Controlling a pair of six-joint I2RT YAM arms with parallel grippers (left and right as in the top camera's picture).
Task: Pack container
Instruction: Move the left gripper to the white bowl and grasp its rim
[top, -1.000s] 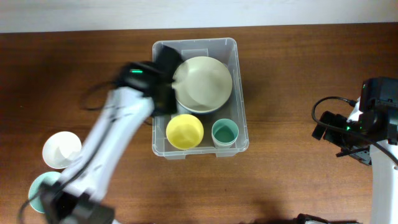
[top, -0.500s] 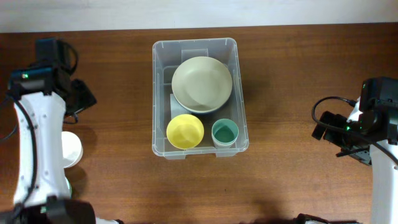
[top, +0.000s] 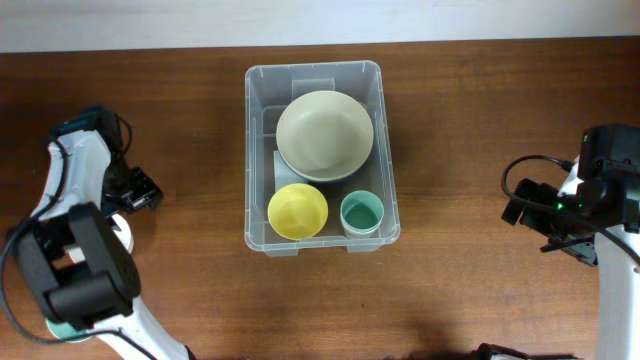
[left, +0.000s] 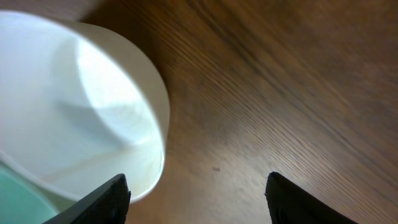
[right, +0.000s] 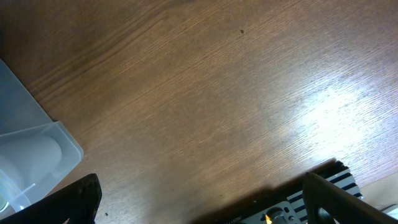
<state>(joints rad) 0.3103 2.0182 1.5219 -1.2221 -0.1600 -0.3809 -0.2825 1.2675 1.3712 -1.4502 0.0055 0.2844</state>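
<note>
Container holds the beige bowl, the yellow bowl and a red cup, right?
No: the overhead view shows the cup in the container is teal, not red. The beige bowl and the yellow bowl are in it, as you say.

A large clear plastic rectangular bin (top: 386, 150) with a rounded rim and stepped corners stands upright and uncovered on the brown wooden table (top: 470, 120), around the middle from left to right and closer to the far edge, its long sides running far to near. It holds a wide pale sage bowl (top: 324, 135) in its far half, a small yellow bowl (top: 297, 211) at its near left and a small teal cup (top: 361, 213) at its near right. All three sit upright with their mouths upward.
</note>
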